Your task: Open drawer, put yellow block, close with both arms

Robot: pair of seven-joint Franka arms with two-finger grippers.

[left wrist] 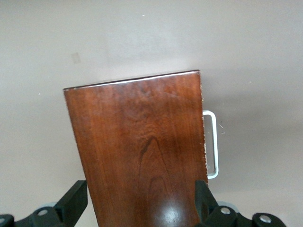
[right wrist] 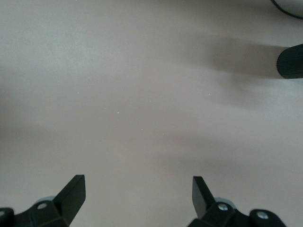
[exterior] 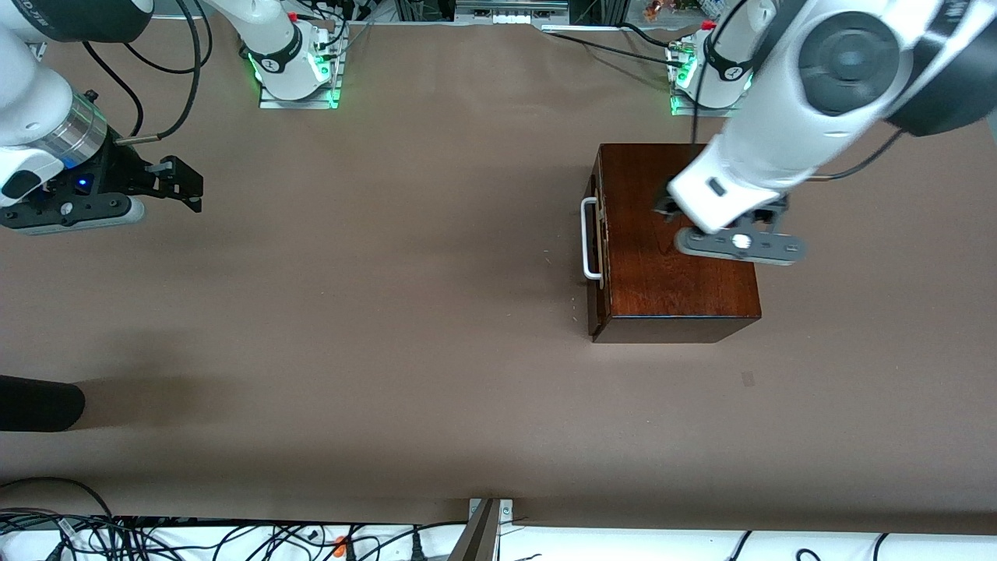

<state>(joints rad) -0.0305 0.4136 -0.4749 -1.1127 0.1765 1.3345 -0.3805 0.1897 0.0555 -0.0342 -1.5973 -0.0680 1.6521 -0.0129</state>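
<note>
The dark mahogany box (exterior: pixel 678 288) stands toward the left arm's end of the table. Its drawer (exterior: pixel 598 249) is pushed in, with the white handle (exterior: pixel 590 238) facing the right arm's end. My left gripper (exterior: pixel 697 222) hangs over the box top, open and empty; in the left wrist view its fingers (left wrist: pixel 75 201) straddle the box (left wrist: pixel 137 132), with the handle (left wrist: pixel 211 144) beside it. My right gripper (exterior: pixel 185 185) hangs open and empty over bare table at the right arm's end, as the right wrist view (right wrist: pixel 138 189) also shows. The yellow block is not in view.
A black rounded object (exterior: pixel 39 403) pokes in at the table's edge at the right arm's end, nearer the front camera; it also shows in the right wrist view (right wrist: pixel 289 61). Cables lie along the table's front edge (exterior: pixel 234 538).
</note>
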